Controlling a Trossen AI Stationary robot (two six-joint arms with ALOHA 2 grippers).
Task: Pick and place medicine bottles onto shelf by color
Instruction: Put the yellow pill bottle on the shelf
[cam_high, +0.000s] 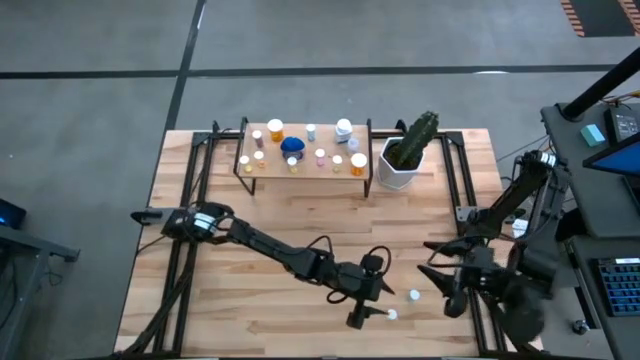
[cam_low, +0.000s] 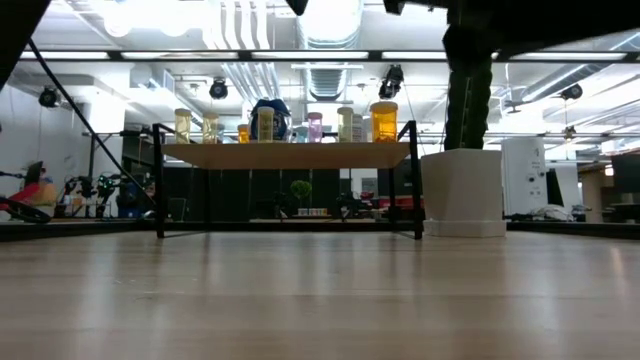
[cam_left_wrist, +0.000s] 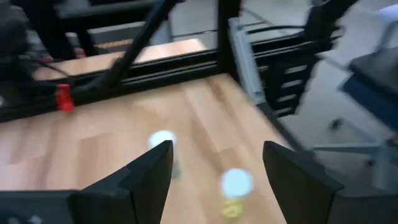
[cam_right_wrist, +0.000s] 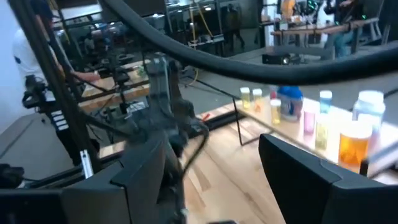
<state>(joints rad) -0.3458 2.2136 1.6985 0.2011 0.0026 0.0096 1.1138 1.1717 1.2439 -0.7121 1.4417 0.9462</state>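
Two small white-capped medicine bottles stand upright on the tabletop near its front right: one (cam_high: 391, 314) (cam_left_wrist: 236, 185) with a yellowish body, the other (cam_high: 414, 295) (cam_left_wrist: 163, 140) a little farther on. My left gripper (cam_high: 362, 317) (cam_left_wrist: 214, 162) hovers open just short of them, with the yellowish bottle ahead in the gap between its fingers and untouched. My right gripper (cam_high: 434, 264) (cam_right_wrist: 211, 171) stands open and empty at the table's right side. The shelf (cam_high: 303, 170) (cam_low: 290, 155) at the far middle carries several bottles, among them a blue one (cam_high: 292, 146).
A white pot with a green cactus (cam_high: 405, 160) (cam_low: 462, 190) stands right of the shelf. Black frame rails (cam_high: 465, 190) run along the table's left and right sides. Bare wood lies between the shelf and the two loose bottles.
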